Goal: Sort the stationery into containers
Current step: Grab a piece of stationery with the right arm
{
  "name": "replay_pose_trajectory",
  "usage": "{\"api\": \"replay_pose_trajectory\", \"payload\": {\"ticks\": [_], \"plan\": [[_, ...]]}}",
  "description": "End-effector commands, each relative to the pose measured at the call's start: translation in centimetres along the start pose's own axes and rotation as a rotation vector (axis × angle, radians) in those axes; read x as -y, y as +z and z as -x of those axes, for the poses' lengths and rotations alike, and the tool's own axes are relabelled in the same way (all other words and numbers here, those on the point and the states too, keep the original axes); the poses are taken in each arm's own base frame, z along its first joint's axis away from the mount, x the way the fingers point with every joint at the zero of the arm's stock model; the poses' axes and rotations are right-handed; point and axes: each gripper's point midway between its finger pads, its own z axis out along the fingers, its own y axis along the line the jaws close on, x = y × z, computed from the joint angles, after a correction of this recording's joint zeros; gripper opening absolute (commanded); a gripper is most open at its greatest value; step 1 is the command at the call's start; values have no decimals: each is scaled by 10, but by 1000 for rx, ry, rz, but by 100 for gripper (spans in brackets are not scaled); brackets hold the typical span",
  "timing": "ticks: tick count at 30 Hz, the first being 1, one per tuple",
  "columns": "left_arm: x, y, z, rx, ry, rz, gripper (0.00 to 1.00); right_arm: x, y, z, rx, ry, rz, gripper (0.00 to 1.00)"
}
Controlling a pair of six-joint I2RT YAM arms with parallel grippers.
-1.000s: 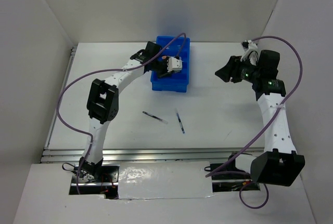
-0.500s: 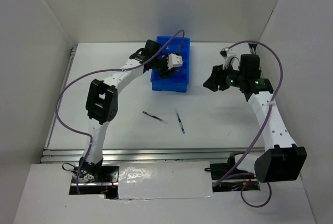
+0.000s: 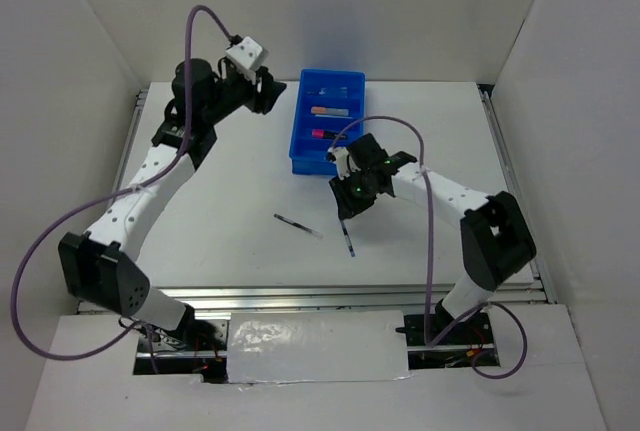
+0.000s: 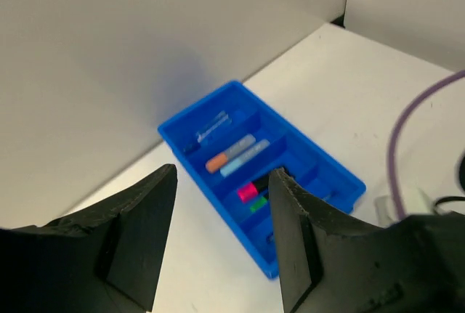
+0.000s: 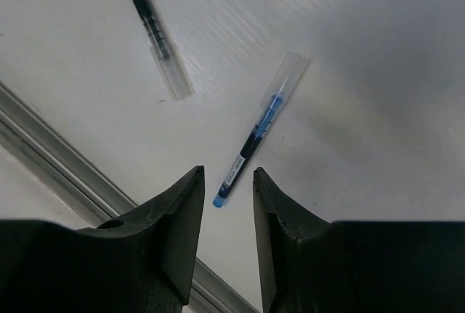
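The blue tray [image 3: 325, 167] stands at the back centre with several markers in its compartments. The left wrist view shows the tray [image 4: 290, 127] holding a clear pen [image 4: 211, 127], an orange marker [image 4: 227, 155], a pink marker [image 4: 248, 191] and a green one [image 4: 259, 203]. My left gripper [image 3: 272, 94] is open and empty, raised to the left of the tray [image 4: 223, 175]. A blue pen [image 3: 347, 236] and a dark pen [image 3: 298, 226] lie on the table. My right gripper [image 3: 345, 209] is open just above the blue pen [image 5: 254, 142]; its fingertips [image 5: 227, 175] are not yet around it. The dark pen [image 5: 152, 30] lies beyond.
A metal rail [image 3: 300, 296] runs along the table's near edge and shows close to the right gripper [image 5: 43, 139]. White walls enclose the table on the left, back and right. A purple cable [image 4: 407, 139] crosses the left wrist view.
My left gripper has left the tray and risen up and back to the left. My right arm has swung from the far right down to the blue pen at the table's middle.
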Motion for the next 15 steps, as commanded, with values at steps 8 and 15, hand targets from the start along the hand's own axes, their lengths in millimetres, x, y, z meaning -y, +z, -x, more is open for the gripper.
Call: {"api": "replay_pose_trajectory", "payload": {"ticks": [8,15], "plan": [[-7,-76,-39,-84,-86,138,66,6,48,-20,-165,43,-113,42],[-5,-95,-45,-108,-69,155,66,15,70,-39,-244,52,-152,40]]}}
